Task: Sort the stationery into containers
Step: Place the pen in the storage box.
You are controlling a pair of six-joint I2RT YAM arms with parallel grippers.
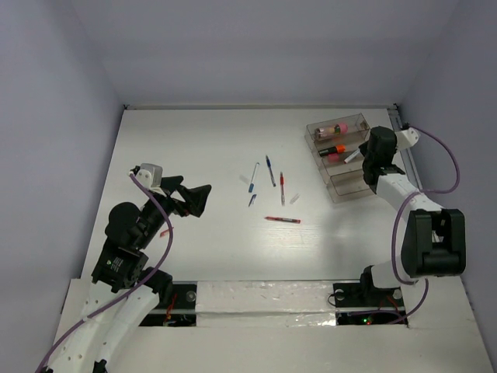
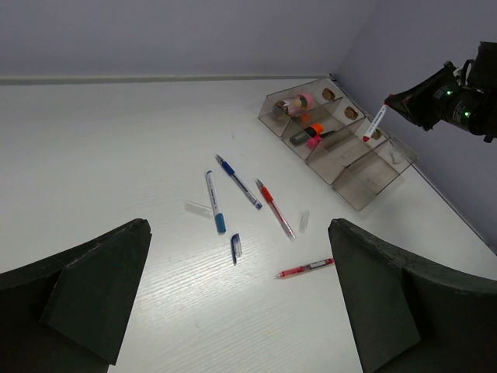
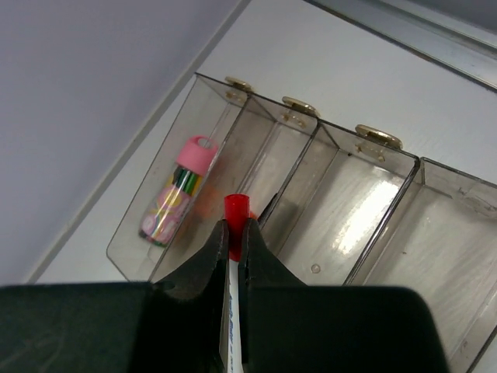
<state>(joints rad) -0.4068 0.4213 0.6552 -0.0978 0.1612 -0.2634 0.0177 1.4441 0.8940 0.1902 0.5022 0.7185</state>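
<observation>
My right tool [image 3: 235, 237] is pinched shut on a thin white pen with a red cap [image 3: 236, 207], hovering over the clear plastic four-compartment organiser [image 3: 330, 132], so I'd align it along one compartment before releasing.

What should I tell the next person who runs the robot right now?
Left gripper: open, empty, above the left side of the table.
Right gripper: shut on a red-capped pen, over the organiser.
Done: pink cylinder in the far compartment, two highlighters in the next.
To do: two blue pens, two red pens, a small blue piece and two small pale pieces lie on the table.
</observation>
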